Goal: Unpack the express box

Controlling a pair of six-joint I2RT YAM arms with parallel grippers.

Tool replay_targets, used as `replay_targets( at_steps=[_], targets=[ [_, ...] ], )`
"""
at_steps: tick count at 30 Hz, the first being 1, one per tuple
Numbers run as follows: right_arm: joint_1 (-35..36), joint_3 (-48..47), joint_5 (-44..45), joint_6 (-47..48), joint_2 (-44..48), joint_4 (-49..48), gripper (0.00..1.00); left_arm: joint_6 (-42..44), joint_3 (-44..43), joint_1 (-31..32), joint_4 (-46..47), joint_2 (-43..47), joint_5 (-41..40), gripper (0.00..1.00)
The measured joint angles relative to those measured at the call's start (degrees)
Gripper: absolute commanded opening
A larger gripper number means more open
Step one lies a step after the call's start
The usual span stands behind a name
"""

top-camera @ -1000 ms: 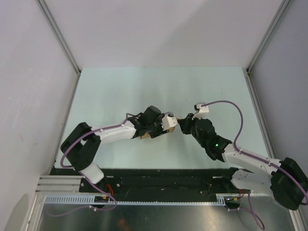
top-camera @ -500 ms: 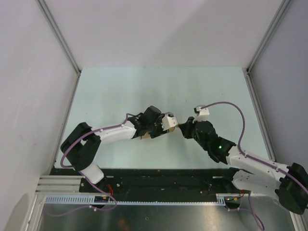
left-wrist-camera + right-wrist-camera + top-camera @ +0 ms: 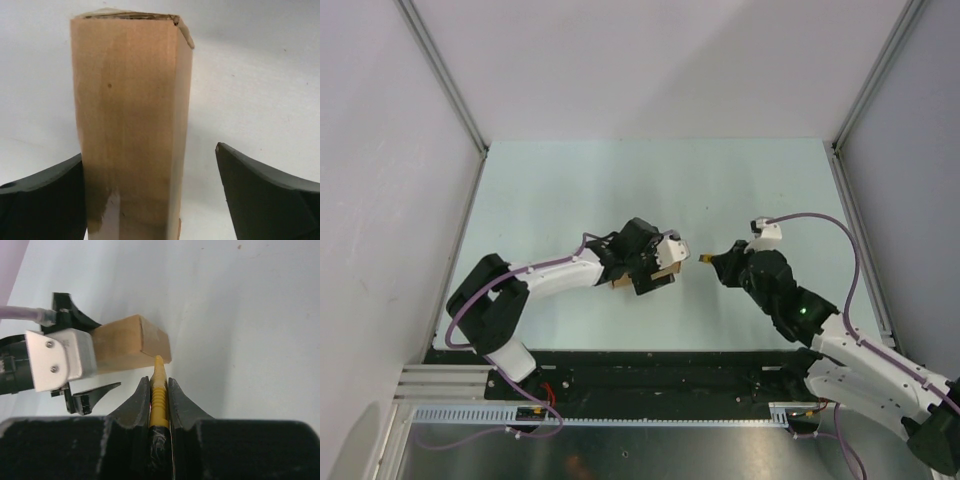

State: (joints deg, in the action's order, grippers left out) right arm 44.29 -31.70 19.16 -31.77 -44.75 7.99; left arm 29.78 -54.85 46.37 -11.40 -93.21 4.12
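express box [image 3: 131, 125] half hidden under released left end effector [image 3: 149, 150] — right end effector [image 3: 159, 383] clenches knife [image 3: 157, 407].

White links [image 3: 555, 277], black joints [image 3: 490, 300], purple cables [image 3: 812, 214]; green light [image 3: 802, 310] on right arm [image 3: 860, 355].

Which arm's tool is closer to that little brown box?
Left. The left tool sits open around the box, a finger on each side. The right tool, shut on a yellow knife, is off to the box's right, apart from it.

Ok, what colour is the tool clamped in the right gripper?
The utility knife is yellow; it shows best in the right wrist view.
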Motion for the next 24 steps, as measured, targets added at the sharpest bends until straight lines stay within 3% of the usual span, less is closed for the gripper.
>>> replay_targets(
  at_steps=[9,15,24],
  targets=[
    [-6.1,-0.7,-0.9,-3.3,-0.1,5.2,0.00,-0.3,-6.2,0.0,-1.6,4.4,-1.6,1.00],
    [-12.5,-0.8,-5.4,-5.9,-5.5,5.1,0.04,-0.8,-6.8,0.0,-1.5,12.0,-2.1,1.00],
    [-26.8,-0.8,-21.6,-8.6,-21.2,-7.6,0.10,-12.0,-6.7,-5.6,-1.2,25.2,-8.7,0.99]
  ],
)
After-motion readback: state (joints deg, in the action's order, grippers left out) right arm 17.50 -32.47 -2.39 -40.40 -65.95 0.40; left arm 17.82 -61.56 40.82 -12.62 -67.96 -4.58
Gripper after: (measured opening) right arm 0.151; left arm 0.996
